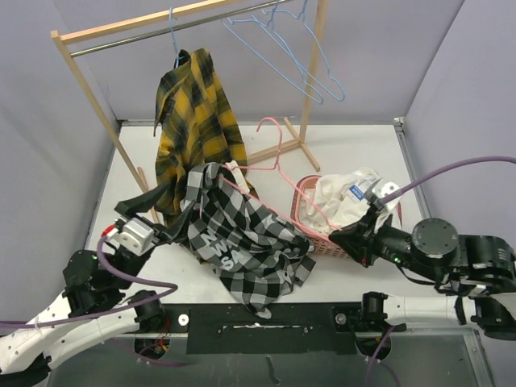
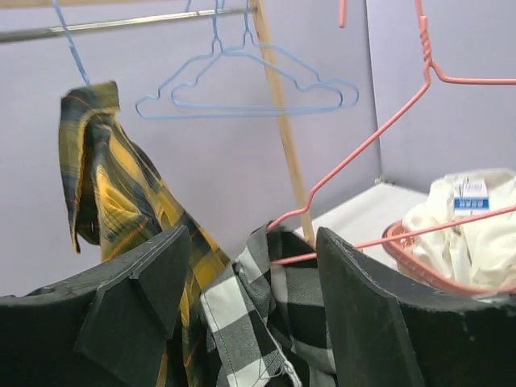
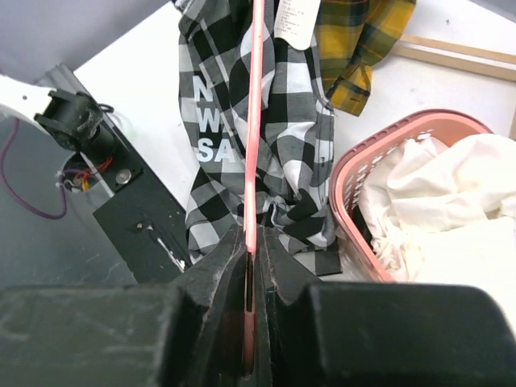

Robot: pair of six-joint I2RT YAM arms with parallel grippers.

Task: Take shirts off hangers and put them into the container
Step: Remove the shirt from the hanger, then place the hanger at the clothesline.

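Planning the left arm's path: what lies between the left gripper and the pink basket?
The black-and-white check shirt, draped on the pink hanger pinched by the right gripper, fills that stretch; the top view shows it.

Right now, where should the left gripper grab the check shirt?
The check shirt by its hemmed top edge, from its left. That fold stands between the fingers of the open left gripper, beside the pink hanger wire that the right gripper pinches. Probably firmest there.

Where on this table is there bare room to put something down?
Bare table lies behind the pink basket, right of the rack's foot. The middle is crowded: checked shirt, pink hanger and plaid shirt overlap there.
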